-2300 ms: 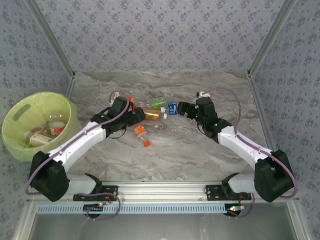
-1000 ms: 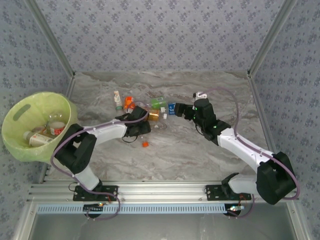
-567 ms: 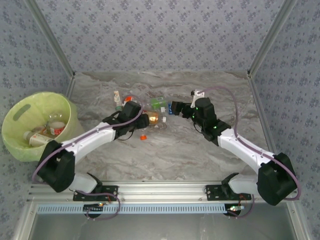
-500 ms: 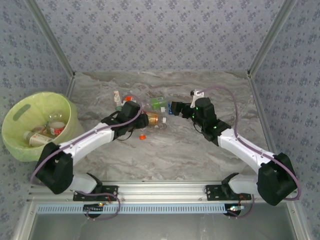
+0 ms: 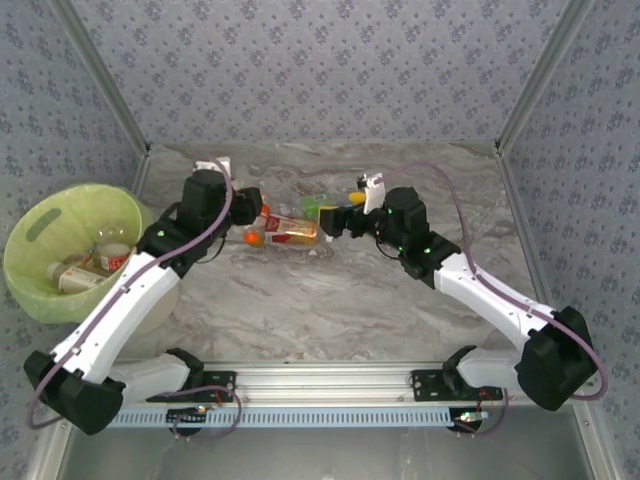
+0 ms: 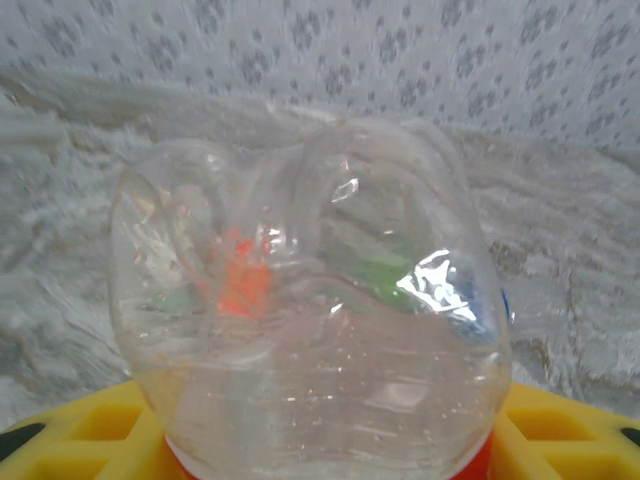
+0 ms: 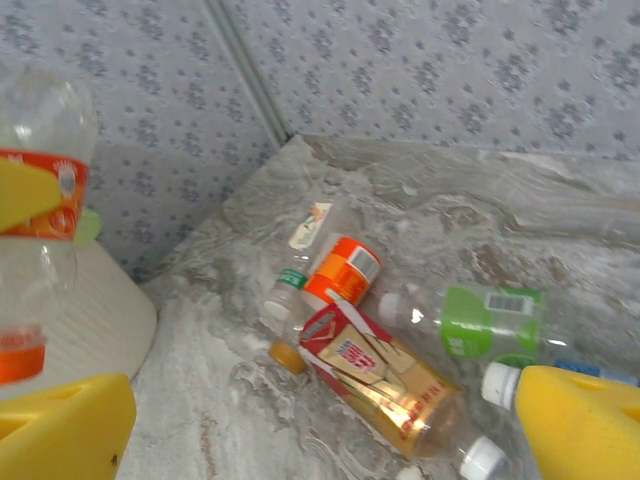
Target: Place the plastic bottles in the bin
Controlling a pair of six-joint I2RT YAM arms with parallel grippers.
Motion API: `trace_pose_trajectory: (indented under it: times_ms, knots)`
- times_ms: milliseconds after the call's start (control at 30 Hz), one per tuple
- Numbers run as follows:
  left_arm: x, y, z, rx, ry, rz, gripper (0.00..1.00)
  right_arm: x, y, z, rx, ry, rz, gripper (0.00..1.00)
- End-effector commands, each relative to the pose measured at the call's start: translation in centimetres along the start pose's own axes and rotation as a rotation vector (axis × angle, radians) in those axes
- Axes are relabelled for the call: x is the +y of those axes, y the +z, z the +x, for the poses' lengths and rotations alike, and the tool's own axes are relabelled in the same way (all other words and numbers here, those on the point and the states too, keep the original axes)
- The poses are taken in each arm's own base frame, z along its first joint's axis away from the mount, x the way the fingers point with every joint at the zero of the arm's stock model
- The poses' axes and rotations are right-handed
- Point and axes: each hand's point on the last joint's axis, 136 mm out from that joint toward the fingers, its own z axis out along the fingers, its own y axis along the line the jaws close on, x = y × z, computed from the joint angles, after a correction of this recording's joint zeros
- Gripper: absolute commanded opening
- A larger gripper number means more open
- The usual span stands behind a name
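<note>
My left gripper (image 5: 243, 216) is shut on a clear plastic bottle (image 6: 310, 320) with an orange label, held off the table. The right wrist view shows that bottle (image 7: 35, 230) hanging cap down. My right gripper (image 5: 334, 221) is open above the remaining bottles, with nothing between its fingers (image 7: 585, 420). Under it lie a red-and-gold labelled bottle (image 7: 400, 380), an orange-labelled one (image 7: 342, 270) and a green-labelled one (image 7: 490, 320). The lime-green bin (image 5: 40, 225) stands at the far left and holds several bottles (image 5: 85, 272).
The loose bottles cluster at the middle back of the marble table (image 5: 330, 300). Patterned walls close off the back and both sides. The bin's outer wall (image 7: 100, 320) shows at the left of the right wrist view.
My left arm has lifted off the table and swung back to the left with the orange-labelled bottle in it. My right gripper has moved left over the bottle pile.
</note>
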Motion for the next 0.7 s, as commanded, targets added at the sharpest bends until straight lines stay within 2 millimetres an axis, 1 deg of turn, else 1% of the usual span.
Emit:
trace_pose_trajectory:
  times_ms: [0,167,300,367,467,500,567,667]
  knots:
    - [0.8,-3.3,-3.4,-0.083,0.076,-0.04,0.56,1.3,0.2,-1.4,-0.025,-0.052,-0.05,1.0]
    - [1.7,-6.9,-7.3,-0.202,0.122,-0.096,0.56,2.4,0.6,-1.3,-0.036,-0.064,-0.115,1.0]
    - [3.5,-11.1,-10.2,-0.318,0.111,-0.184,0.55,3.2,1.0,-1.4,-0.031,-0.085,-0.141,1.0]
    - [4.6,-13.1,-11.2,-0.376,0.112,-0.232,0.55,3.3,1.3,-1.5,-0.029,-0.088,-0.144,1.0]
    - [7.6,-16.2,-12.1,-0.451,0.12,-0.39,0.54,3.5,1.6,-1.7,-0.029,-0.088,-0.153,1.0]
    - [8.9,-17.2,-12.3,-0.471,0.12,-0.465,0.53,3.6,1.8,-1.7,-0.028,-0.089,-0.156,1.0]
    - [11.1,-18.6,-12.4,-0.499,0.109,-0.595,0.52,3.6,2.1,-1.7,-0.029,-0.087,-0.161,1.0]
    - [13.9,-19.5,-11.9,-0.501,0.07,-0.722,0.52,3.8,2.5,-1.8,-0.025,-0.085,-0.174,1.0]
